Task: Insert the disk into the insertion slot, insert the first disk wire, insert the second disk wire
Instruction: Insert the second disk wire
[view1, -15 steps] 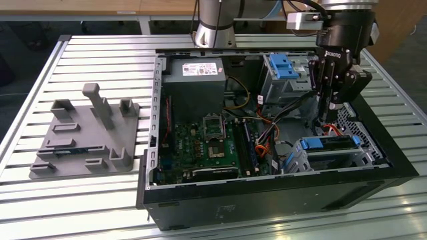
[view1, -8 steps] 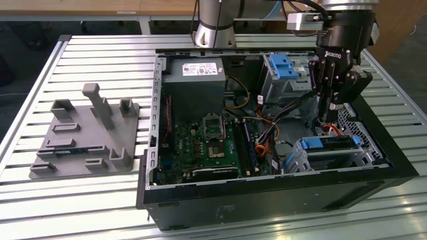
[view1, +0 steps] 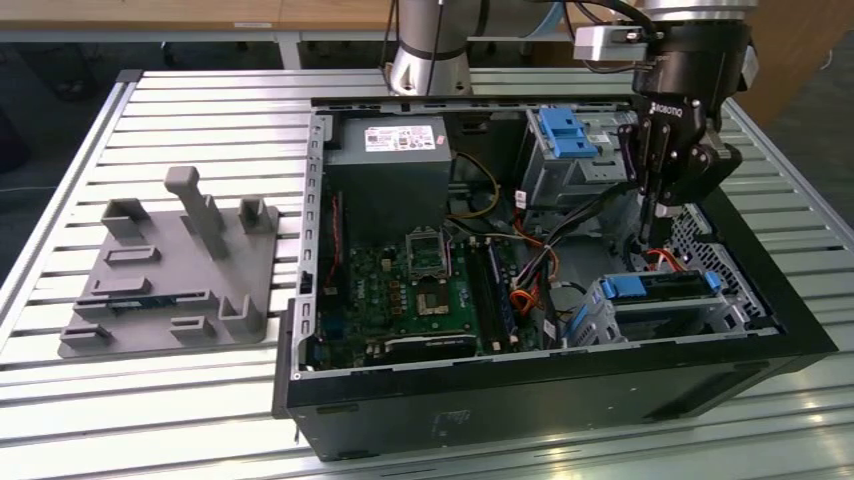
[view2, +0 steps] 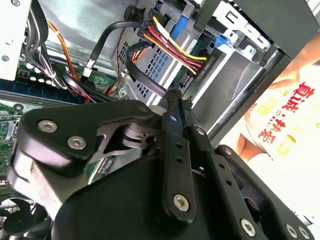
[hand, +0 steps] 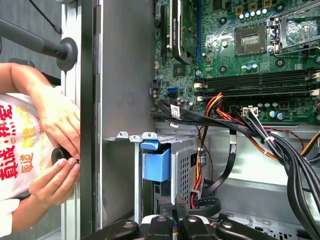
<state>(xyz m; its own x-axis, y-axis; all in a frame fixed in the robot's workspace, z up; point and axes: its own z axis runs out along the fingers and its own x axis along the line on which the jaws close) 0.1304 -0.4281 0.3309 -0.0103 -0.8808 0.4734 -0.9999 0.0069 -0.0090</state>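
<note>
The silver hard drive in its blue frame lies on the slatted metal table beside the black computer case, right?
No. The exterior view shows the silver hard drive in its blue frame inside the black computer case, in the low silver perforated cage, not on the slatted table.

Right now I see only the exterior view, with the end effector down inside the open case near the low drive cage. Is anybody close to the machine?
Observer: Yes. In the first wrist view a person's hands are right beside the outer edge of the case.
Operator: And what wiring lies by the end effector?
Observer: In the second wrist view a red, yellow and orange wire bundle ends at a black connector just beyond it.
</note>
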